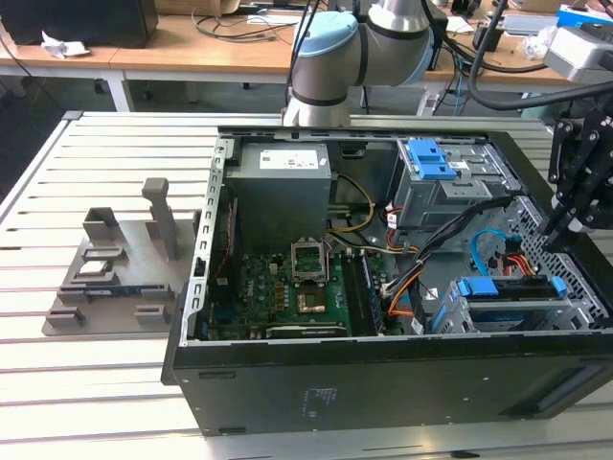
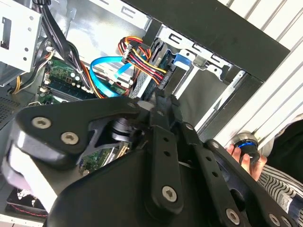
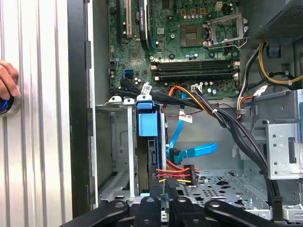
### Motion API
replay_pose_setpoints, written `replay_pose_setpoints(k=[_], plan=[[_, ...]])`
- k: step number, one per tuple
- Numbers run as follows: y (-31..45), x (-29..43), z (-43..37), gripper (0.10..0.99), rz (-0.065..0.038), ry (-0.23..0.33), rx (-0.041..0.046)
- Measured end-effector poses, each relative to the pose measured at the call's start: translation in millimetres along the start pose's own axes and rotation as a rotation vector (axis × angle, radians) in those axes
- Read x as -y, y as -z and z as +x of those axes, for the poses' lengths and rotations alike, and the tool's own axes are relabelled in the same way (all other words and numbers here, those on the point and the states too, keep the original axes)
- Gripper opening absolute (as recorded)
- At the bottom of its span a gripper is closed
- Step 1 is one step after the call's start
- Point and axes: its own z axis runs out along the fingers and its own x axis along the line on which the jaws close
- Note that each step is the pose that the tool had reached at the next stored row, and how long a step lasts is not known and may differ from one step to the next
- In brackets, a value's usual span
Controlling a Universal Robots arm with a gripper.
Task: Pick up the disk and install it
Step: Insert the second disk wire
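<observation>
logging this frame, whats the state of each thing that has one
computer case: on its side, panel off, inside exposed
disk: seated on edge in the drive cage, blue frame showing
drive cage: holds the disk
gripper: over the drive cage end
blue cable: loose end beside the cage

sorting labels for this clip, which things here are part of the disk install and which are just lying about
Job: disk, on edge in the drive cage; gripper beside it.
Just there: motherboard; grey power supply; grey fixture on the table; hand on a button.
</observation>
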Motion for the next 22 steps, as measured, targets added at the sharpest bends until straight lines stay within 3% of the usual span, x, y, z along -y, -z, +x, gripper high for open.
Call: replay_pose_setpoints(k=[1,2,9,14,22], plan=[[0.0,0.0,0.0,0.235,0.000,0.000,0.0001],[0.0,0.0,0.0,0.302,0.000,0.000,0.0001],[-0.1,-1.6,-4.7,0.302,0.000,0.000,0.0000],[-1.9,-10.8,-10.9,0.302,0.000,0.000,0.0000],[-15.2,-21.2,-12.5,0.302,0.000,0.003,-0.0001]])
